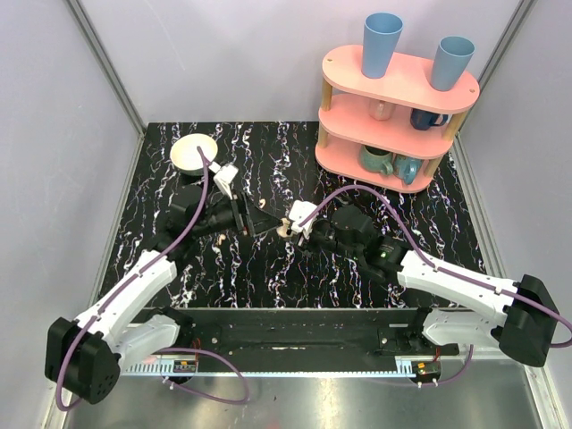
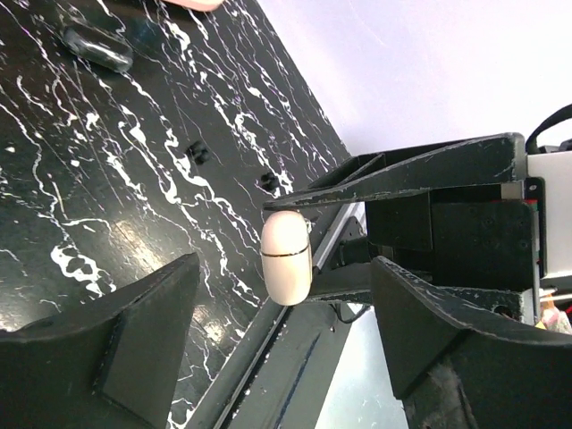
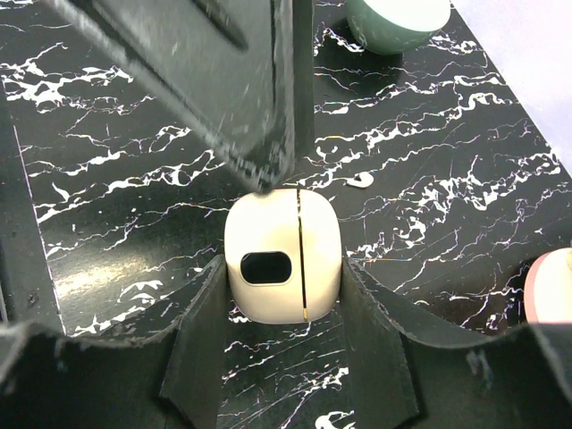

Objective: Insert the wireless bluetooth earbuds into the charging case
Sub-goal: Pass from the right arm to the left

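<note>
Charging case [image 3: 281, 259] between right pincer [image 3: 282, 290] fingers, probably in contact.

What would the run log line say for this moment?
right claw: gripping charging case | left claw: open, straddling case | case: closed

My fingers [image 3: 204, 353] are black; the charging case [image 3: 281, 295] is cream with a gold seam and dark oval; the table [image 3: 447, 134] is black, veined white.
</note>
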